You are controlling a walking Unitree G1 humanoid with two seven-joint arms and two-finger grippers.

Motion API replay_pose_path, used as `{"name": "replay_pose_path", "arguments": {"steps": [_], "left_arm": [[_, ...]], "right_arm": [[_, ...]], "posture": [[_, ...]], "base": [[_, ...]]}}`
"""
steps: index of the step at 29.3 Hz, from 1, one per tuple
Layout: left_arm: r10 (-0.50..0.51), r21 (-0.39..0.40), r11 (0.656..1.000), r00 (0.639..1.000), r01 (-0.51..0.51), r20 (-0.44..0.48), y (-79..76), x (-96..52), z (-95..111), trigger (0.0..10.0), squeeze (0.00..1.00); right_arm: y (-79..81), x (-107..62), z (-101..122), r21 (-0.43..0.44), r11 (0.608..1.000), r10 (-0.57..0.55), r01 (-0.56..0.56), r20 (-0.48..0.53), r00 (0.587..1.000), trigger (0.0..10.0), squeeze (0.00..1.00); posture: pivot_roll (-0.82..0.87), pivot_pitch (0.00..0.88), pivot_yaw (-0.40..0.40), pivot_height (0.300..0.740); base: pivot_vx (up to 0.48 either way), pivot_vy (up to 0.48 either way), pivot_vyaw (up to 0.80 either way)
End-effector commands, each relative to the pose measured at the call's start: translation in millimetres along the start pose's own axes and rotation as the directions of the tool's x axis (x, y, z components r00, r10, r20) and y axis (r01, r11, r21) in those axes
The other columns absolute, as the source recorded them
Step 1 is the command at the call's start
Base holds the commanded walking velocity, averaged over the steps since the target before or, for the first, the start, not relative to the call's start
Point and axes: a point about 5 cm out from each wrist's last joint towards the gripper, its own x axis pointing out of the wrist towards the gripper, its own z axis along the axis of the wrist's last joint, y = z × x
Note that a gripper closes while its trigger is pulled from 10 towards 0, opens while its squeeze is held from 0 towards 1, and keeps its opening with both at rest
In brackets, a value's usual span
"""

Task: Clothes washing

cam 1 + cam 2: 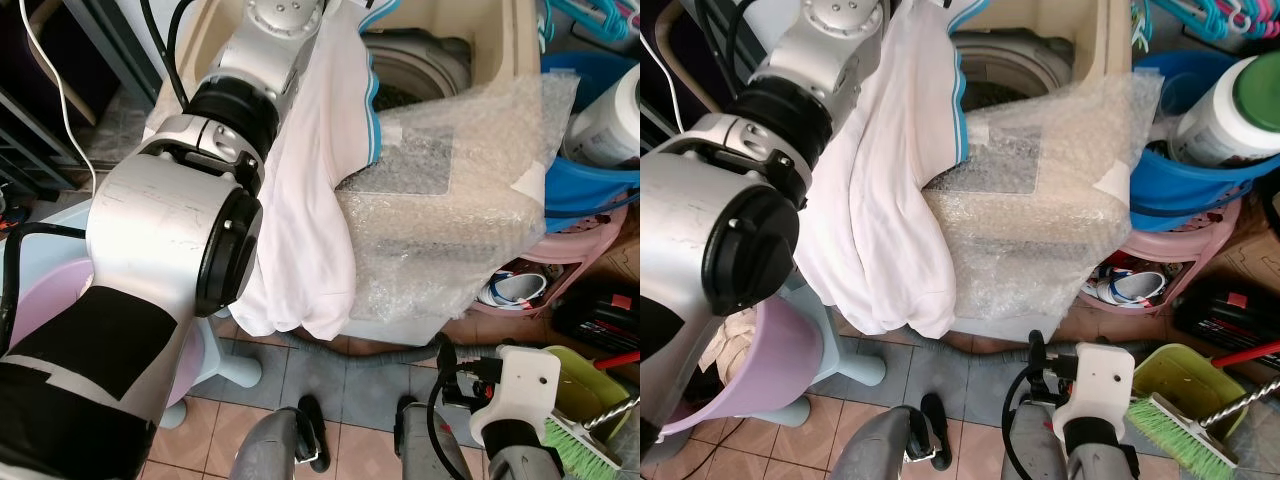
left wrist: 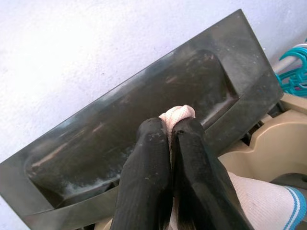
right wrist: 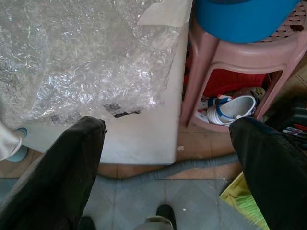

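So the left arm is stretched up and forward over the washing machine (image 1: pixel 440 40), and the left gripper (image 2: pixel 170 139) has its two black fingers pinched tight on a fold of the white shirt (image 1: pixel 320 200). In the left wrist view you can see a little bunch of white knit fabric poking out between the fingertips, right in front of the machine's dark raised lid (image 2: pixel 144 124).

The shirt itself hangs down from up there, draped over the front left corner of the washer and partly beneath the arm. It has a teal stripe along one edge (image 1: pixel 374 100), and its lower end dangles near the floor without quite reaching the tiles. The front of the washer is wrapped in bubble wrap (image 1: pixel 450 210), and the shirt overlaps the left part of that.

The right gripper (image 3: pixel 168 158) is down low by the robot's side with its fingers spread wide apart, holding nothing. Below it you can see a grey drain hose (image 3: pixel 168 170) running along the floor tiles.

Other stuff around: a blue tub (image 1: pixel 1200 180) sitting on a pink plastic stool (image 3: pixel 211 62), with a white sneaker (image 3: pixel 230 108) tucked under the stool. A purple basket (image 1: pixel 760 370) sits to the left, and a green brush (image 1: pixel 1180 425) at lower right.
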Motion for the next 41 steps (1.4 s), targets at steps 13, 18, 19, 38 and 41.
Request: {"name": "replay_pose_path", "arguments": {"steps": [13, 18, 19, 38, 41], "left_arm": [[-0.233, -0.038, 0.971, 0.89, 0.237, -0.392, -50.2, -51.0, -109.8, 10.0, 1.0], [-0.161, 0.071, 0.978, 0.927, 0.196, -0.338, -31.0, -41.1, -98.4, 10.0, 1.0], [-0.13, 0.088, 0.983, 0.944, 0.164, -0.303, -23.2, -36.5, -91.4, 10.0, 1.0], [0.159, -0.203, 0.962, 0.98, -0.181, -0.119, 57.7, -26.7, -67.0, 10.0, 1.0], [0.191, -0.206, 0.957, 0.979, -0.202, -0.074, 58.2, -28.4, -65.0, 10.0, 1.0]], "right_arm": [[-3.7, -4.0, 8.7, -0.033, 0.999, 0.032, -0.033, -0.025, 0.999, 10.0, 0.0], [-2.5, 4.2, 10.0, -0.035, 0.998, 0.047, -0.048, -0.015, 0.999, 10.0, 0.0], [-0.8, 7.5, 10.9, -0.034, 0.998, 0.055, -0.055, -0.008, 0.998, 10.0, 0.0], [12.1, 64.5, 24.0, -0.044, 0.989, 0.142, -0.138, 0.09, 0.986, 10.0, 0.0], [21.3, 76.2, 27.6, -0.035, 0.985, 0.17, -0.167, 0.109, 0.979, 10.0, 0.0]], "posture": [[-0.39, 0.337, 0.125, 0.74], [-0.37, 0.31, 0.124, 0.74], [-0.36, 0.3, 0.124, 0.74], [-0.21, 0.147, 0.11, 0.74], [-0.17, 0.119, 0.101, 0.74]], "base": [[0.0, 0.0, 0.0], [0.0, 0.0, 0.0], [0.0, 0.0, 0.0], [0.0, 0.0, 0.0], [0.0, 0.0, 0.0]]}}
